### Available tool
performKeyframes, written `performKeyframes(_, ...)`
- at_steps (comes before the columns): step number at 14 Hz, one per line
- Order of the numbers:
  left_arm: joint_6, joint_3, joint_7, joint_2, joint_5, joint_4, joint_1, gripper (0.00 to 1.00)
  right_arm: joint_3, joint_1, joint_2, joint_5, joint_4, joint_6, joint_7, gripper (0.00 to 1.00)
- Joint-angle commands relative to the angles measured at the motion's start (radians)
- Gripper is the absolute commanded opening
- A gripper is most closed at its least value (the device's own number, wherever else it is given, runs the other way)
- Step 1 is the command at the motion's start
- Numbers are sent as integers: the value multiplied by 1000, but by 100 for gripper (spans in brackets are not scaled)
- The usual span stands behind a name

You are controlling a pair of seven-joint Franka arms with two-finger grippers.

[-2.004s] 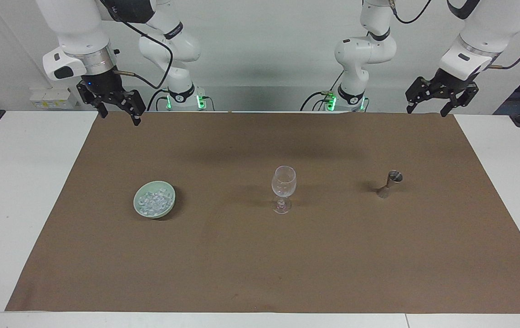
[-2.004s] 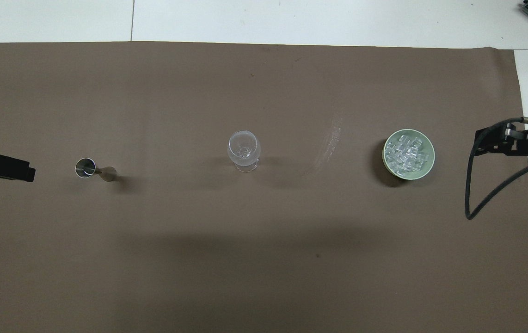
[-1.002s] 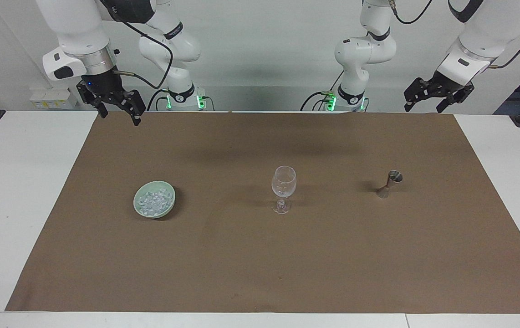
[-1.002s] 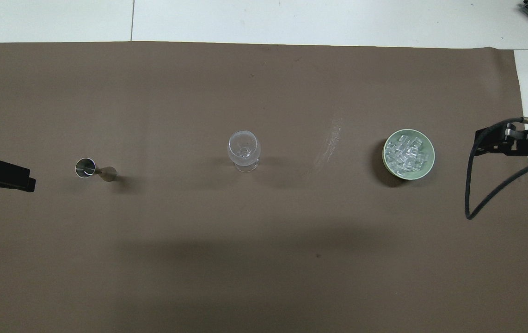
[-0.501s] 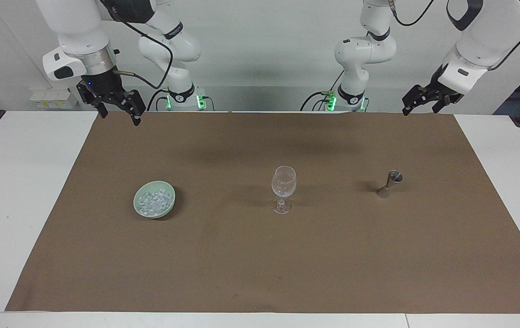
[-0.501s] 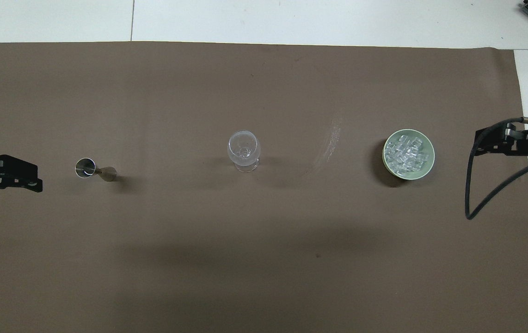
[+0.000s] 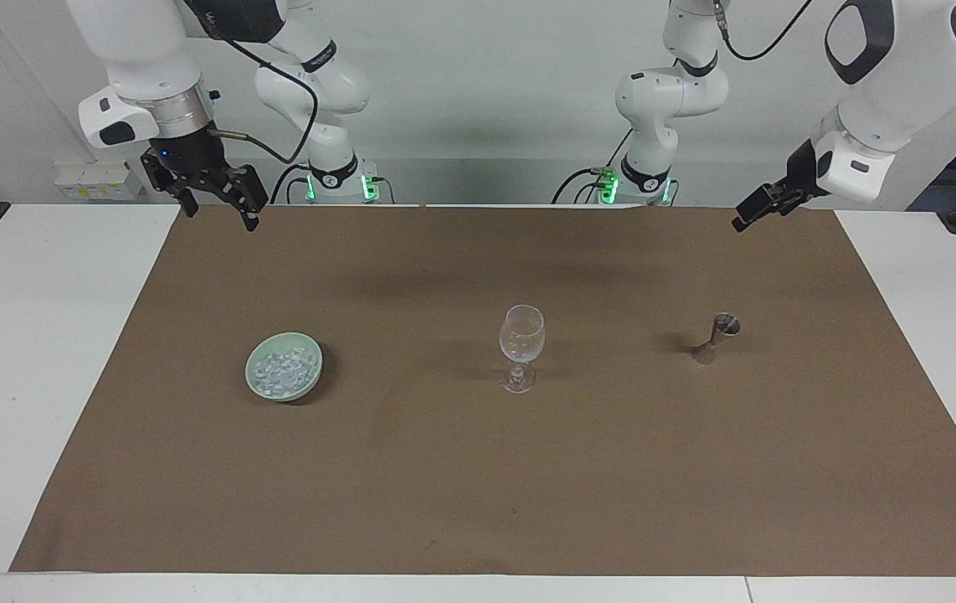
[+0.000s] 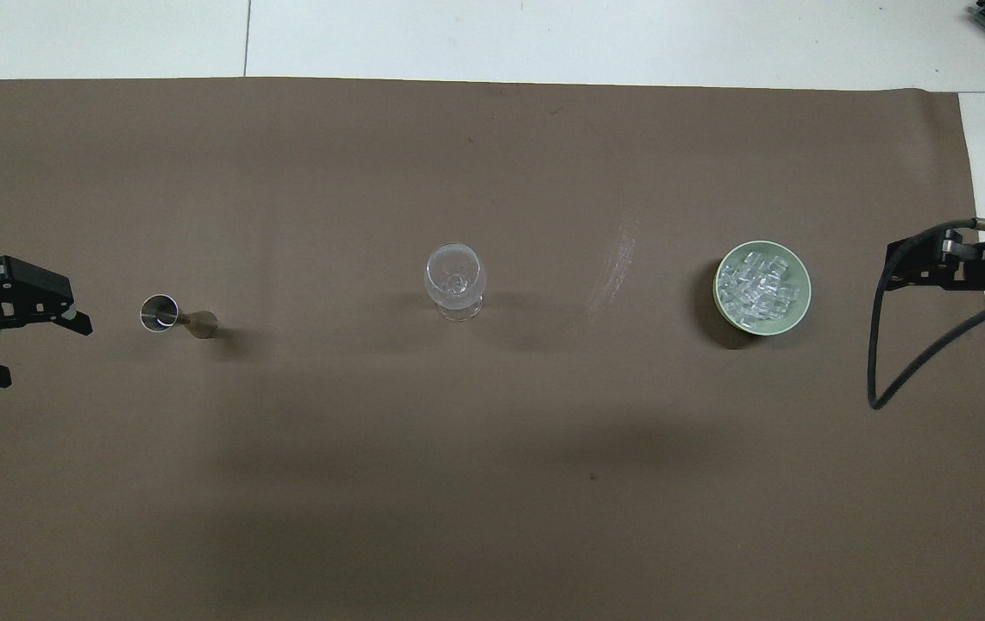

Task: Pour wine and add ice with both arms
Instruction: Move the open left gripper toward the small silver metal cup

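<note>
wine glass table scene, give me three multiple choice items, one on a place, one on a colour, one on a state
1. The wine glass stands
A. between the bowl and the jigger
B. in the bowl
C. off the brown mat

2. The bowl holding the ice is
A. red
B. pale green
C. black

3. The left gripper is
A. shut on the jigger
B. holding the glass
C. open, holding nothing

Answers:
1 A, the three stand in a row with the glass in the middle.
2 B, its rim is pale green.
3 C, its fingers are spread in the air beside the jigger.

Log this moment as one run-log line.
left pincer: open, raised beside jigger | right pincer: open, waiting | ice: in bowl | glass: upright, no wine
</note>
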Motion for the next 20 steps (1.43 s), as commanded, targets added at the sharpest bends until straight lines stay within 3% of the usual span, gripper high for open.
performKeyframes(1,45,-7,-88,-5,-94,-50,66,100,7,-17,-12,14,-11,13,-28,100)
performKeyframes(5,77,-5,-184,45,-218,-84,140,100,7,-15,-12,15,-11,13,-28,100)
performKeyframes(9,123,-5,-261,169,-344,-90,206,100,7,-15,-12,15,-10,13,-28,100)
performKeyframes(12,158,-5,-318,219,-389,-104,212,100,7,-17,-12,15,-11,13,-28,100)
performKeyframes(20,244,-7,-321,266,-533,-207,263,100,7,-17,-12,15,-11,7,-26,100)
